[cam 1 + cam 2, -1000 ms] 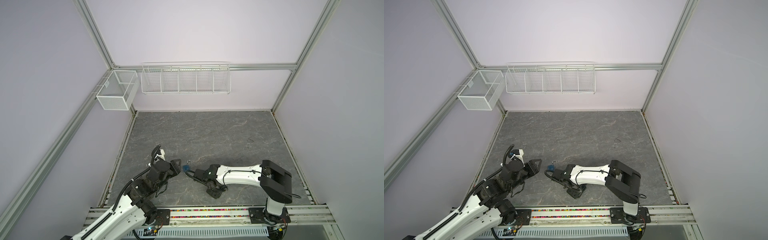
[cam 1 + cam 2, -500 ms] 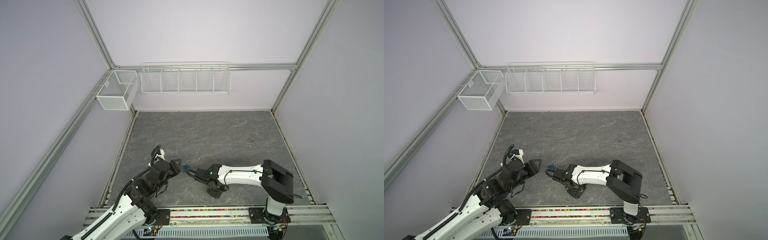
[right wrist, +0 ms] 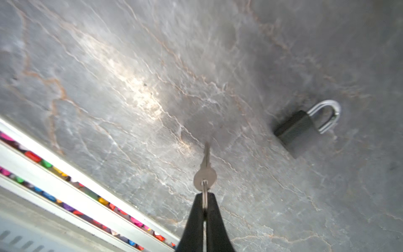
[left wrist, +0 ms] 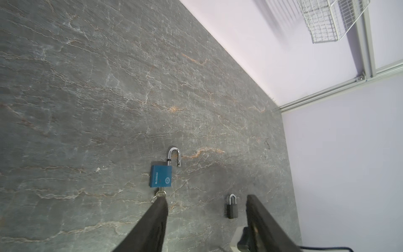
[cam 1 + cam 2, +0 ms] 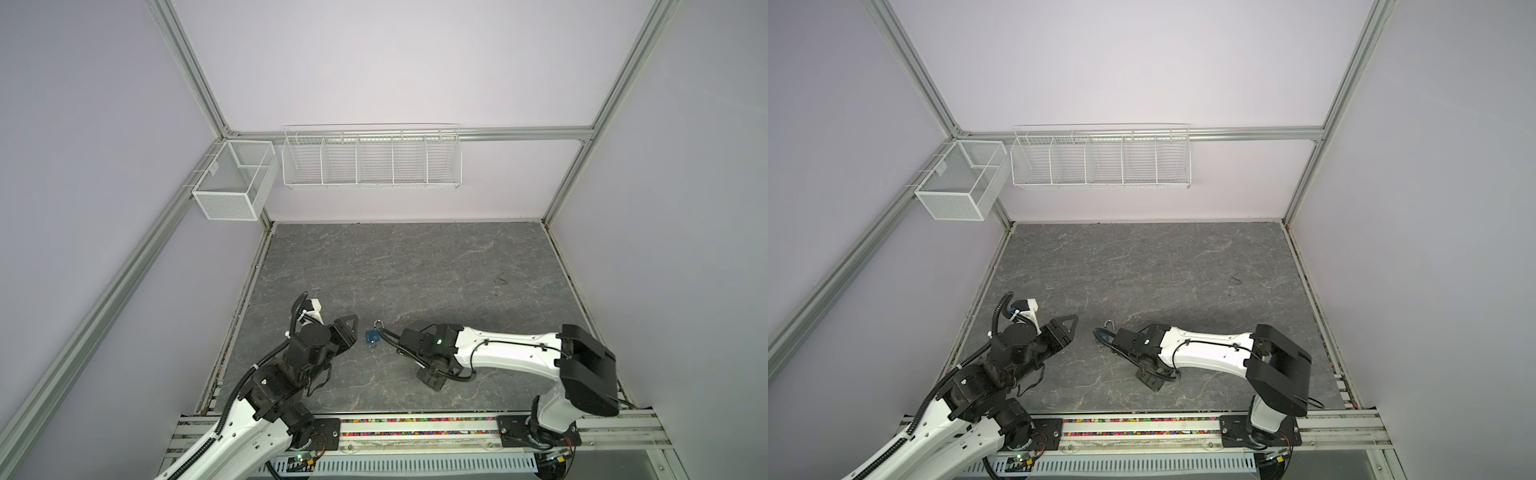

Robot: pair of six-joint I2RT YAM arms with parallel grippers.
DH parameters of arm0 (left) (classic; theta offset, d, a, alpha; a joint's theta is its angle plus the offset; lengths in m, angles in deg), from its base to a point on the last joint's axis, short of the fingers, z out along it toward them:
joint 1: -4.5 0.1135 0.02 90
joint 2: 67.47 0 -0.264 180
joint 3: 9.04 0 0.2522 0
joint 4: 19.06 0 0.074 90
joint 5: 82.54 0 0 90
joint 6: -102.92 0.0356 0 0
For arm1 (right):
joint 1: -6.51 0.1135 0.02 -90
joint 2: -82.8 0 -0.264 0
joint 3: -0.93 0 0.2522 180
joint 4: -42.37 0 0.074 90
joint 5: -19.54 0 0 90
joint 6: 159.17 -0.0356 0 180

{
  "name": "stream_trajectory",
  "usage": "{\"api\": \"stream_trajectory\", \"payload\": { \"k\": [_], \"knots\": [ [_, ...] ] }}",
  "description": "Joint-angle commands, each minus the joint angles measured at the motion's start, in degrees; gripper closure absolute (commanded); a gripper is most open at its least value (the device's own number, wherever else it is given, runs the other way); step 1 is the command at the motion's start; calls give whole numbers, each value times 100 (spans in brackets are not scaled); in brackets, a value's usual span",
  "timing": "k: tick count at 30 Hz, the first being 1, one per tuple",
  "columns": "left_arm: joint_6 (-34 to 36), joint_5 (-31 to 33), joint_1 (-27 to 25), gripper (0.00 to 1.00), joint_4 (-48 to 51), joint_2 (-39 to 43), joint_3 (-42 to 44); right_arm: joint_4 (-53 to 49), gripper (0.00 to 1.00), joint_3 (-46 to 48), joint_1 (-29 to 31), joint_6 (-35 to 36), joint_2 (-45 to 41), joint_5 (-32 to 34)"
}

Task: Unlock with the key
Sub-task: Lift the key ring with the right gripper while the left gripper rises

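Right wrist view: right gripper point(image 3: 205, 211) clamps one key point(image 3: 205, 172) by its ring, blade straight ahead, at 9 o'clock of dark padlock, whose shackle points 2 o'clock. Two padlocks, counting dark padlock point(image 3: 294, 133). Left gripper point(image 5: 352, 334) parted, empty.

Lilac walls point(image 5: 374, 62), perhaps slate floor point(image 5: 415, 266), wire rack point(image 5: 371, 160)

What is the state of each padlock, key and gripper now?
blue padlock: shackle open.
inserted key: in the blue padlock's keyhole.
black padlock: shackle closed.
loose key: held by its ring, in no lock.
left gripper: open, empty.
right gripper: shut on the loose key's ring.
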State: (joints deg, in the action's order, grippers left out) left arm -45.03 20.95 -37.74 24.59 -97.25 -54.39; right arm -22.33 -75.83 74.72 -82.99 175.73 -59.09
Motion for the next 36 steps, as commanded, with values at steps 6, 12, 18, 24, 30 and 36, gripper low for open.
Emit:
{"api": "stream_trajectory", "payload": {
  "k": [6, 12, 18, 24, 30, 36],
  "knots": [
    [-1066, -912, 515, 39, -725, 39, -155, -36, 93, -445, -391, 186, -928, 101],
    [-2581, -1321, 515, 36, -2618, -374, 319, 65, 94, -1099, -692, 28, -1097, -117],
    [-3633, -1742, 438, 35, -3704, -1281, 119, 604, 94, -1453, -839, -193, -1077, 9],
    [-4522, -1260, 85, 34, -4202, -1676, 11, 1025, 94, -1810, -905, -431, -880, 11],
    [-5465, -981, -243, 33, -4675, -1984, 101, 1398, 94, -2023, -912, -482, -732, 40],
    [-5840, -701, -457, 32, -4672, -2162, -76, 1743, 93, -2105, -914, -518, -760, 268]
  ]
}}
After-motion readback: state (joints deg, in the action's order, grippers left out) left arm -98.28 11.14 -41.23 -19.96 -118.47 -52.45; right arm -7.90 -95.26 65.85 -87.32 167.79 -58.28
